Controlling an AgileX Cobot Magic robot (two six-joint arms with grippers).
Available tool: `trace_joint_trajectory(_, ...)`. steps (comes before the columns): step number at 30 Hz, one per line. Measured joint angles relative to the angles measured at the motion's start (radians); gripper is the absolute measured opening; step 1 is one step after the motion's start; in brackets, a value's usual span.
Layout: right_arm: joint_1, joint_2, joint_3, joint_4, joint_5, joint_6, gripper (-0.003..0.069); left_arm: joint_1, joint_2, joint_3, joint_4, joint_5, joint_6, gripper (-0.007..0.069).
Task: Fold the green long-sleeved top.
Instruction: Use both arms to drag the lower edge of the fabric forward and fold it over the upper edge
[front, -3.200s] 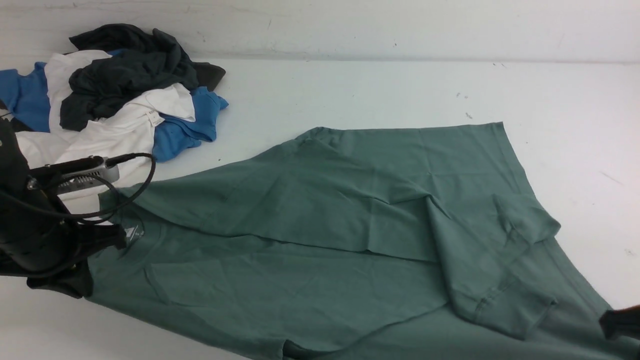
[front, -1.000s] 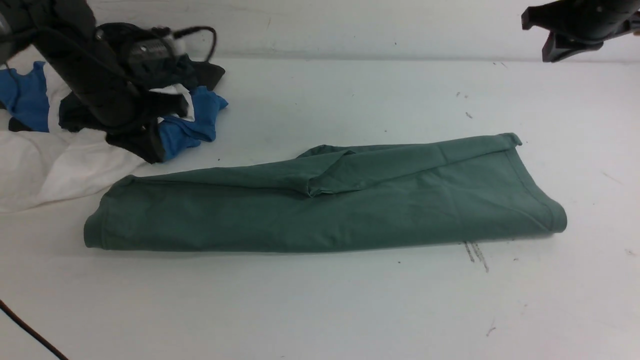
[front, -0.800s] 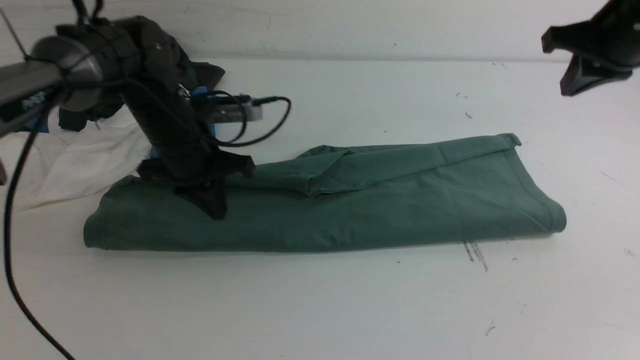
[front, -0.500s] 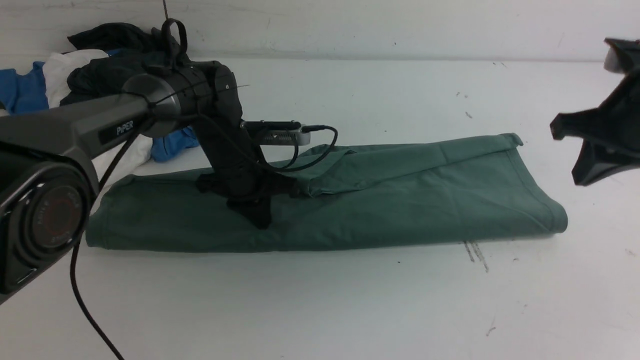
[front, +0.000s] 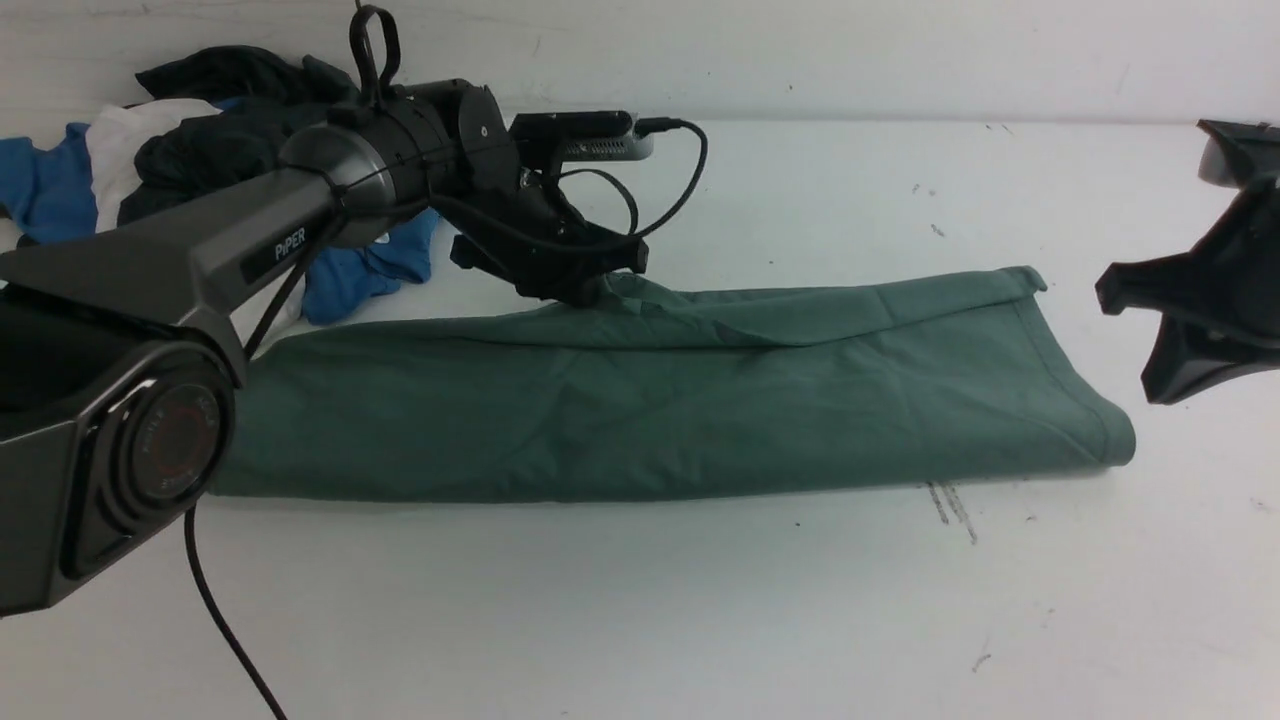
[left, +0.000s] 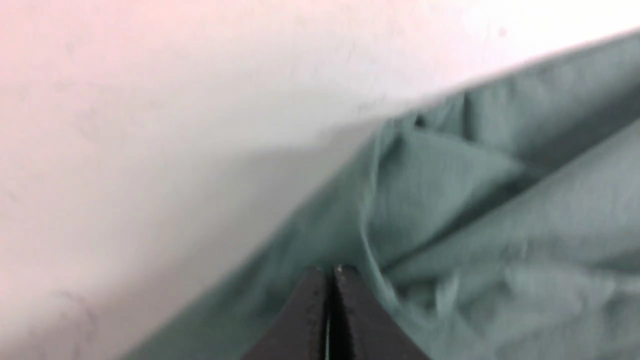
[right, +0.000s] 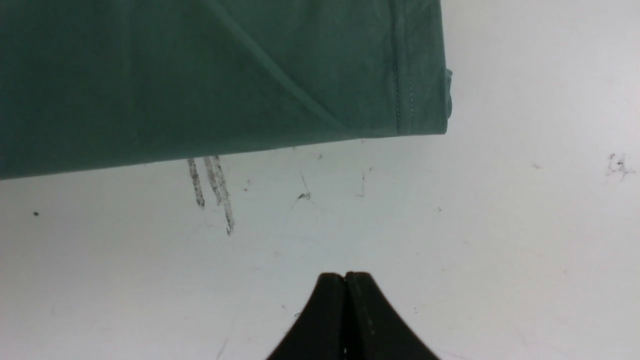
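Right of the heap of blue, white and dark clothes, the left gripper, jaws pressed together with no cloth seen between them, has slid from the band's middle to its far edge, and the loose flap there still rises in a small ridge. The green long-sleeved top spans the white table as one tidy band, so a crosswise fold likely comes next. The right gripper, closed and empty, hovers off the hem end.
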Motion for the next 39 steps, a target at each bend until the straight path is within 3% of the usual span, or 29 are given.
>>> trace_joint_trajectory(5,0.000,0.000,0.000,0.000,0.000,-0.012,-0.0015,0.049,0.001,-0.094,-0.020,0.043,-0.021,-0.0004)
trace_joint_trajectory(11,0.000,0.000,0.000,0.001,-0.001,-0.027,-0.0015,0.120,-0.038,-0.187,-0.068,0.388,-0.007,-0.0004)
trace_joint_trajectory(14,0.000,0.000,0.000,0.014,-0.010,-0.027,-0.0015,0.106,-0.041,-0.189,-0.098,0.467,0.036,-0.0004)
trace_joint_trajectory(21,0.000,0.000,0.000,0.040,-0.018,-0.027,-0.0015,0.027,0.004,-0.190,-0.060,0.472,0.066,0.0034)
trace_joint_trajectory(32,0.000,0.000,0.001,0.054,-0.024,-0.027,-0.0015,-0.048,0.077,-0.190,0.082,0.270,0.075,0.0353)
trace_joint_trajectory(39,0.000,0.000,0.001,0.054,-0.024,-0.027,-0.0015,-0.050,0.143,-0.190,0.082,0.220,0.075,0.0406)
